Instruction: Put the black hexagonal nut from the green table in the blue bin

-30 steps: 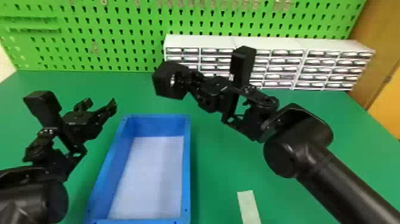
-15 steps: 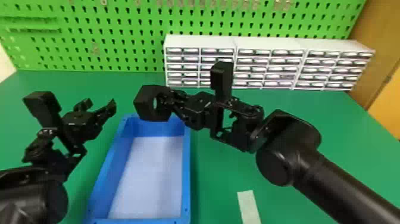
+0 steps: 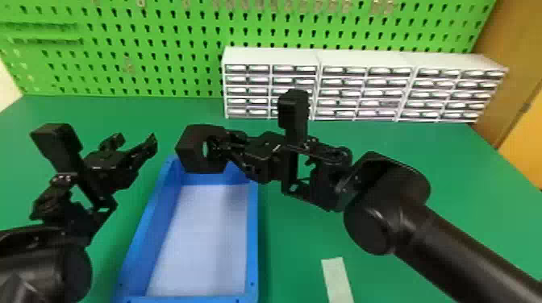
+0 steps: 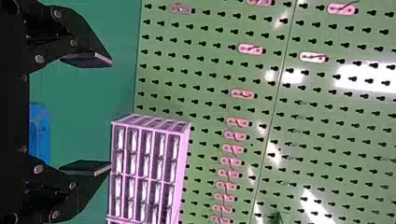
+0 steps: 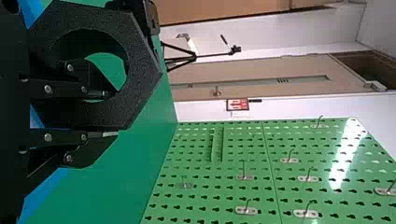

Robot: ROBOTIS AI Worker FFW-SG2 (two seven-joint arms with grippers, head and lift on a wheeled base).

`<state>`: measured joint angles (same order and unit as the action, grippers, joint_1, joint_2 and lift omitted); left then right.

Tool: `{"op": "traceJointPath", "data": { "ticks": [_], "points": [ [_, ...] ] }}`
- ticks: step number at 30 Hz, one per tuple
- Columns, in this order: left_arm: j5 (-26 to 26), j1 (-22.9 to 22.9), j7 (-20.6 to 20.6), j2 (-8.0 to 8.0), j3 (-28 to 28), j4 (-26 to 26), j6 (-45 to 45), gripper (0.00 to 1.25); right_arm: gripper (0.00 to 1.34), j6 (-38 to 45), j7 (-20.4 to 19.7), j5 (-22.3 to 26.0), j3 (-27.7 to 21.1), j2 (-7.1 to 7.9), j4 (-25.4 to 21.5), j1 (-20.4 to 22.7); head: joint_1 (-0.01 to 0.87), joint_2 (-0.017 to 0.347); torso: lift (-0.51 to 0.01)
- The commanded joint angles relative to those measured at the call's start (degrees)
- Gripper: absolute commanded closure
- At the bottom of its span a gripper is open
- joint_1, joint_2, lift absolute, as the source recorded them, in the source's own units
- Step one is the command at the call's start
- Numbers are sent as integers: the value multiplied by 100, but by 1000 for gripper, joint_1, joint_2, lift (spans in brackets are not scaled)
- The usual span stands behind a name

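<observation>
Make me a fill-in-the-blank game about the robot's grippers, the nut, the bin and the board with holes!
The robot's ____ gripper holds the black nut.
The left gripper has its two fingers ____.
The rim of the bin is coloured ____.
The white drawer units stand in front of a ____ pegboard.

Missing words: right; open; blue; green.

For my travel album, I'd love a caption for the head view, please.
Right gripper gripping a black hexagonal nut by the far end of a blue bin, left gripper open.
</observation>
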<state>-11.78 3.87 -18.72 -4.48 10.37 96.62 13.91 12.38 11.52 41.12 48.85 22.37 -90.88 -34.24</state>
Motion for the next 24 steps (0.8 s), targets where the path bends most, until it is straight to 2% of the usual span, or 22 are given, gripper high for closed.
{"op": "traceJointPath", "data": {
  "ticks": [1,15,17,21,24],
  "points": [
    [0,0,0,0,0,6,6,470,1003,2,-1,37,55,5,0,-21,692,9,-97],
    [0,0,0,-9,-17,-2,-2,470,990,10,8,54,90,5,0,-21,692,9,-97],
    [0,0,0,-9,-17,-2,6,472,912,28,8,54,99,5,0,-21,692,9,-97],
    [0,0,0,-9,-17,6,-2,470,671,63,8,46,90,5,0,-12,692,9,-97],
    [0,0,0,-9,-17,6,-2,470,614,72,-1,54,90,5,0,-12,692,9,-97]
  ]
}}
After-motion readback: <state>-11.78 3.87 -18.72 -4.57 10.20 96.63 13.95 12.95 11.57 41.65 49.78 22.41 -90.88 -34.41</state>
